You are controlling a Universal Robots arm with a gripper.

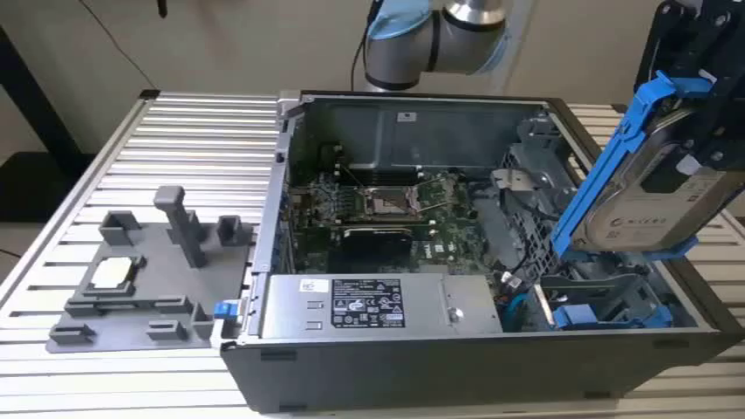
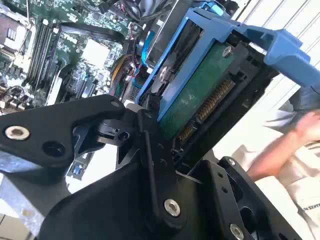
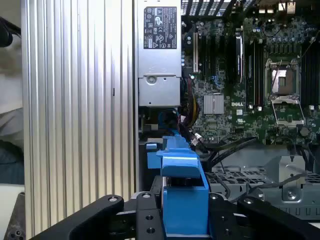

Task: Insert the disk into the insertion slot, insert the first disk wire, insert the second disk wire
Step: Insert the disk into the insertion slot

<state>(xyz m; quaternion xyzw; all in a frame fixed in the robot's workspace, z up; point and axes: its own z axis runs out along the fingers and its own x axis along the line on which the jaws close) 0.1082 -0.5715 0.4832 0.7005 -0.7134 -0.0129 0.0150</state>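
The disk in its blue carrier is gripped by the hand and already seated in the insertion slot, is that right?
Not seated. The exterior view shows the disk, gripped by the hand in its blue carrier, hanging tilted above the insertion slot, not in it.

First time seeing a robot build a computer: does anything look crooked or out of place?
The disk hangs tilted in the gripper above the insertion slot, not seated in it. A person's hand also shows beyond the disk in the second wrist view.
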